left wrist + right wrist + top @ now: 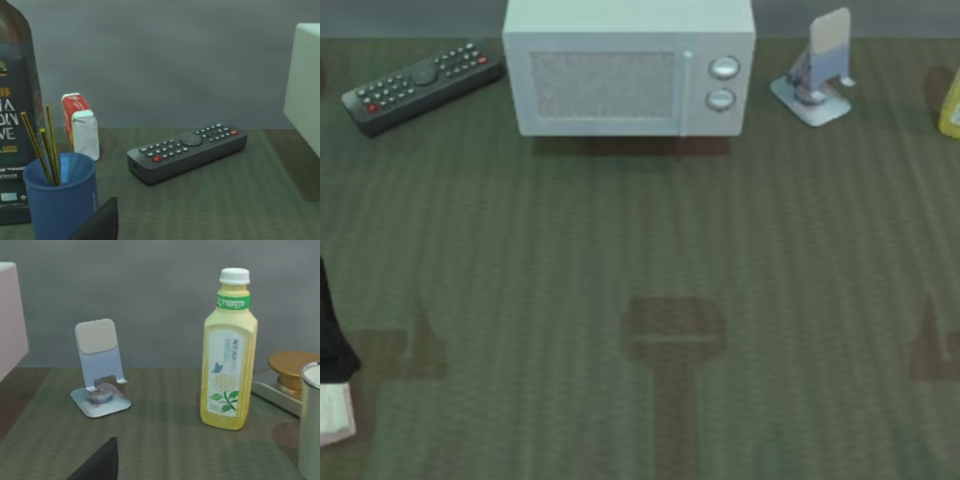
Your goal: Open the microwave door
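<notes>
The white microwave (630, 25) stands at the back middle of the table, facing the front. Its door (605, 85), with a grey mesh window, lies flush and shut; two silver knobs (723, 68) sit to the door's right. The left wrist view catches the microwave's side (304, 85), the right wrist view its corner (10, 315). My left arm (332, 345) is at the table's left edge, far from the microwave. Only a dark tip of my left gripper (100, 225) shows. My right gripper (100, 465) likewise shows one dark tip, and its arm is outside the top view.
A black remote (420, 85) lies left of the microwave. A phone stand (817, 70) and a yellow bottle (229, 350) stand to its right. A blue cup of pencils (60, 195), a dark bottle (15, 100) and a red-white carton (80, 125) are near my left gripper.
</notes>
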